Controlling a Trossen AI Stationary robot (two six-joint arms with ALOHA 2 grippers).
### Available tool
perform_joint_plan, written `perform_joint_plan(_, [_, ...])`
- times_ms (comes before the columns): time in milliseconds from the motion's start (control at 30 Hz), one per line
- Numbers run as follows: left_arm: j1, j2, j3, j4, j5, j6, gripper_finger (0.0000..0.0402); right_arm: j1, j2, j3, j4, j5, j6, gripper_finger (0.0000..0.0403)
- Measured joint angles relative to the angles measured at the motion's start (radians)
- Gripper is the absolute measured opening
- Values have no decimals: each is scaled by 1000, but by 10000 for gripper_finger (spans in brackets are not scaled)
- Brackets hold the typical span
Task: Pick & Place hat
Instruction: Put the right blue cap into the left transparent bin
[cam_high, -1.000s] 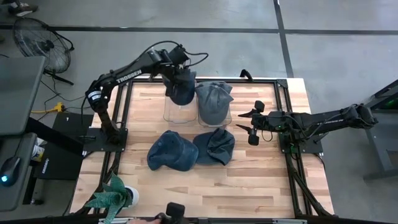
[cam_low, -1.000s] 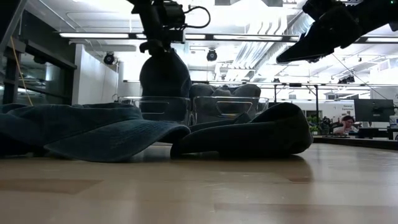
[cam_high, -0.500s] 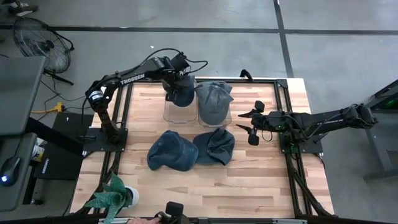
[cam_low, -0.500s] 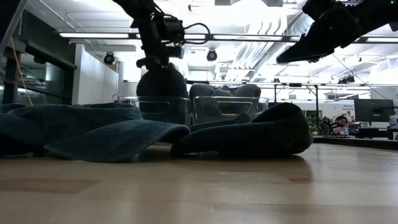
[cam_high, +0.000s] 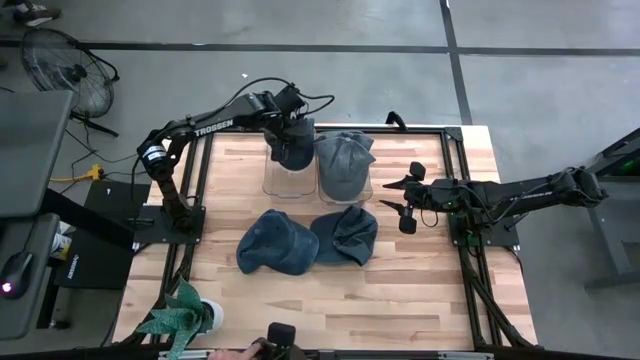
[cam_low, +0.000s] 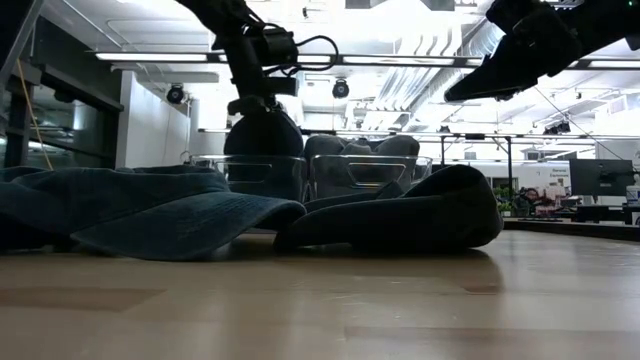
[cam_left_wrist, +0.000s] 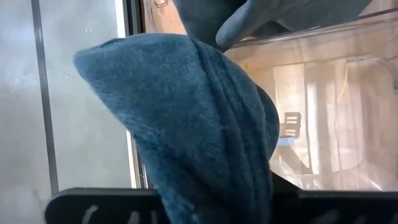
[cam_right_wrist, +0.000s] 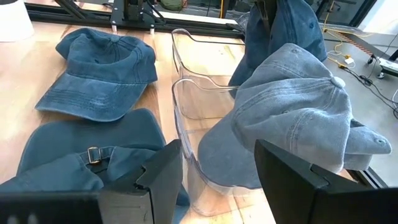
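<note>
My left gripper (cam_high: 288, 118) is over the table's far left, shut on a dark blue cap (cam_high: 293, 148) that hangs into the left clear bin (cam_high: 272, 182). In the low view the cap (cam_low: 265, 135) sinks behind the bin's wall (cam_low: 250, 175). A lighter grey-blue cap (cam_high: 345, 160) sits crown up in the right clear bin (cam_right_wrist: 186, 124). Two more dark blue caps lie on the table: one flat on its brim (cam_high: 275, 243), one crumpled (cam_high: 345, 233). My right gripper (cam_right_wrist: 217, 180) waits open at the table's right (cam_high: 405, 205). My left gripper pinches the dark blue cap by a bunched fold of its cloth (cam_left_wrist: 211, 193), several layers gathered between the fingers. It comes from above, pointing down. The cap hangs slack below the gripper, its lower part inside the left bin; the fingertips are hidden by the cloth.
The two clear bins stand side by side at the far middle of the table. A potted plant (cam_high: 185, 315) stands at the near left corner. Bare wood lies along the near edge and at the left side. A black frame rail runs around the table.
My left gripper has come down a little over the left bin, still shut on the dark blue cap. The cap has sunk lower, so more of it now hangs behind the bin's wall. My right arm has kept still.
</note>
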Motion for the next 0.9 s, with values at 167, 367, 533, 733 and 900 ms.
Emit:
perform_joint_plan(167, [0, 0, 0, -7, -2, -22, 77, 0, 0, 0, 0, -9, 10, 197])
perform_joint_plan(367, [0, 0, 0, -11, -65, -42, 173, 0, 0, 0, 0, -11, 13, 197])
perform_joint_plan(533, [0, 0, 0, 5, -236, -62, 229, 0, 0, 0, -7, -10, 21, 197])
perform_joint_plan(733, [0, 0, 41, 2, -316, -96, 243, 0, 0, 0, -23, -11, 35, 197])
perform_joint_plan(900, [0, 0, 101, 2, -297, -117, 243, 0, 0, 0, -25, -11, 39, 197])
